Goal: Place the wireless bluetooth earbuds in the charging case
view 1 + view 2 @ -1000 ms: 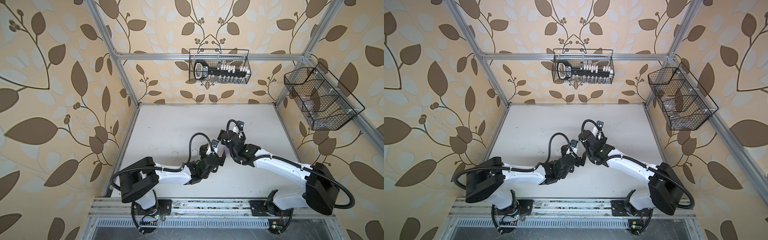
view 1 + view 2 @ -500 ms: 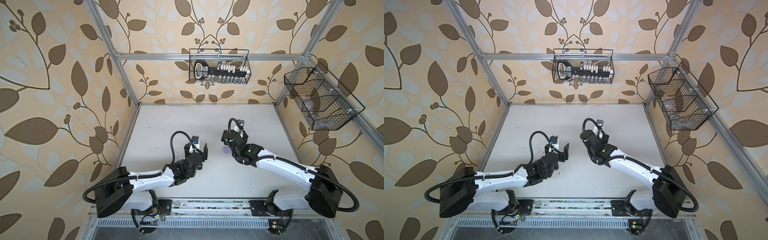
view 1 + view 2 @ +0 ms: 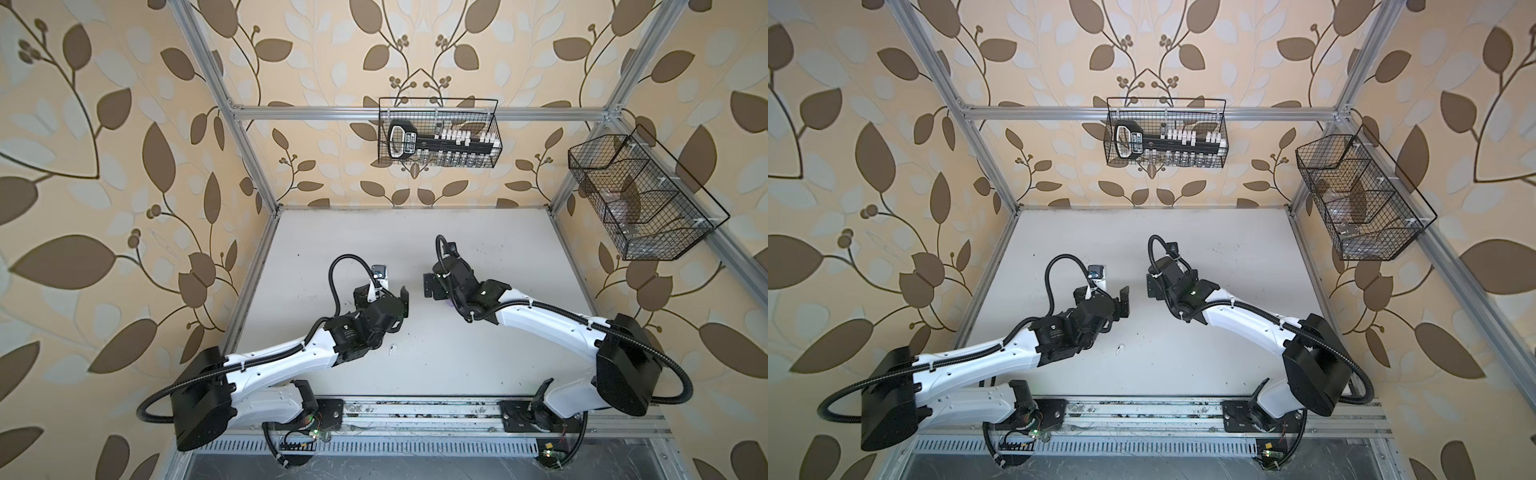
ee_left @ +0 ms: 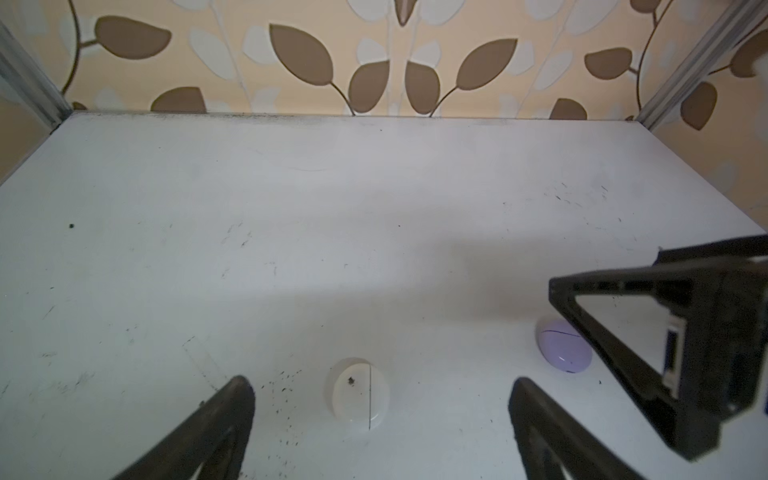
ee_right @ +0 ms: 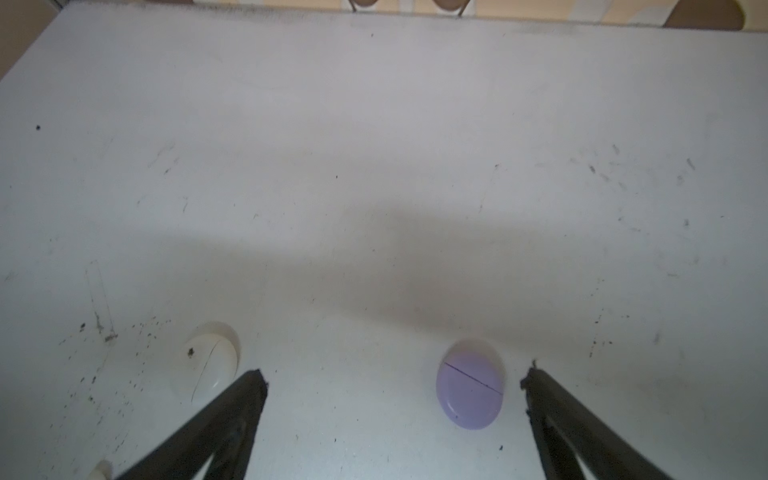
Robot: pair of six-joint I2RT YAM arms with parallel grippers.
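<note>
One white earbud lies loose on the scuffed white table, just beside the left arm's wrist. It is a tiny sliver, and its long axis seems to run toward the back wall, though it is too small to be sure. It is the only earbud I can count with confidence. Two smooth, egg-round cases sit shut, their seam lines showing. The white case is framed by the spread fingers of the left claw, and the lavender case by those of the right claw. Both claws gape wide and grip nothing.
</note>
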